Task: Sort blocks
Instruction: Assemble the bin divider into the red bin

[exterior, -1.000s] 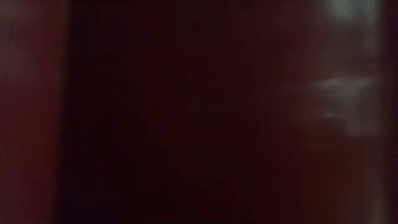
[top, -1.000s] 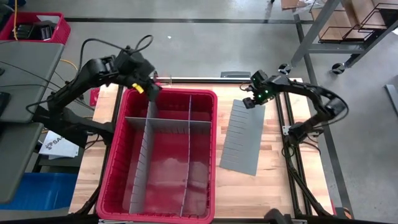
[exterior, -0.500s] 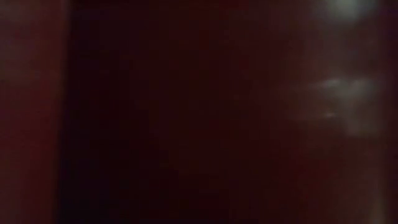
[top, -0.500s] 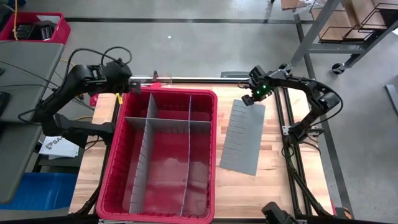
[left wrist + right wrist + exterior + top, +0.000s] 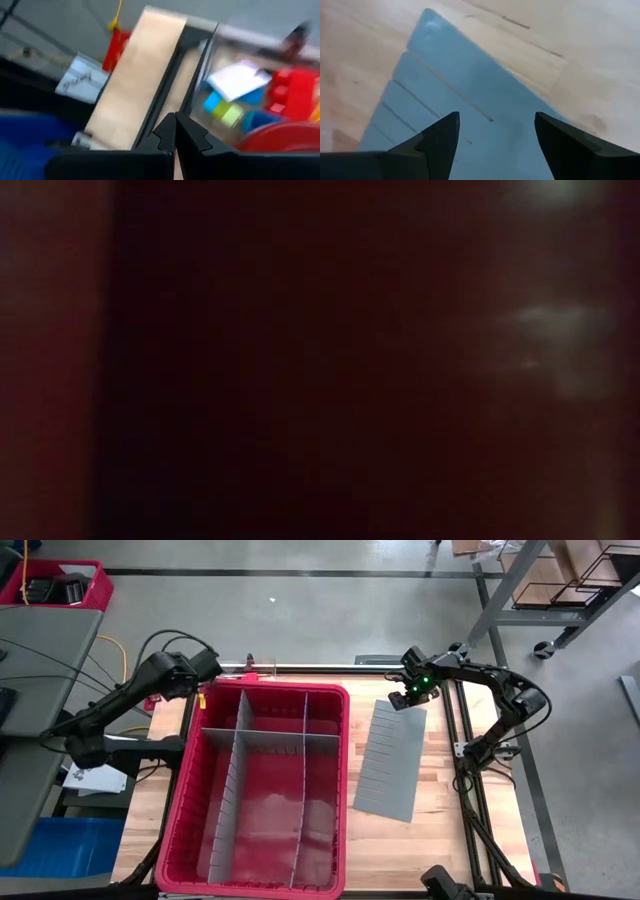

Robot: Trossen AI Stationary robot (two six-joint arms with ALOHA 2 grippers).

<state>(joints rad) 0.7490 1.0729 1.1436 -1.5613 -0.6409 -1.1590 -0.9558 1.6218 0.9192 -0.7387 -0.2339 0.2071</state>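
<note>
In the left wrist view, blurred red point(image 5: 295, 92), green point(image 5: 230, 114) and blue point(image 5: 212, 102) blocks show behind a clear wall. My left gripper point(image 5: 200, 695) point(image 5: 175, 135) hovers shut, with nothing between its fingers, by the far left corner of the red bin point(image 5: 262, 690). My right gripper point(image 5: 405, 700) point(image 5: 495, 130) stands open above the far end of a flat grey slotted divider sheet point(image 5: 390, 760) point(image 5: 470, 100), pointing steeply down. The sheet lies flat on the wooden table point(image 5: 445, 810). The low view shows only dark red.
Grey dividers point(image 5: 240, 770) split the bin into compartments; no blocks show in them. Bare wood lies to the right of the sheet. A metal rail point(image 5: 300, 667) runs along the table's far edge. A blue crate point(image 5: 60, 840) and a paper sheet point(image 5: 95, 775) sit off the table's left side.
My left gripper has swung from above the bin's far left compartment toward the table's left edge and down. It has rolled about its own axis and stayed shut. My right gripper has kept its place over the sheet.
</note>
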